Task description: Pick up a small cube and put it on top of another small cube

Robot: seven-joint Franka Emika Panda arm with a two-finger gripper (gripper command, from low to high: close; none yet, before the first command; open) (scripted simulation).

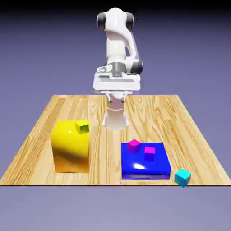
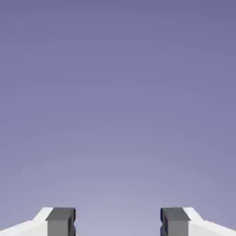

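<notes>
Two grey-tipped fingers (image 2: 118,222) stand spread, with nothing between them; the white arm (image 1: 116,38) is raised above the light wooden counter (image 1: 101,144). Item to be lifted: small cyan cube (image 1: 182,177), located at the counter's near edge, just beside the glossy blue block (image 1: 143,170), on its exterior view's right. Two small magenta cubes (image 1: 134,145) sit on the blue block; a small olive-green cube (image 1: 82,127) sits at the top of the tall yellow block (image 1: 71,151). No stack noted. Judged step: approach, before any grasp. Next move should bring the open fingers over the cyan cube, match its turned faces and descend squarely. Risk: a nudge could push it off the edge.
</notes>
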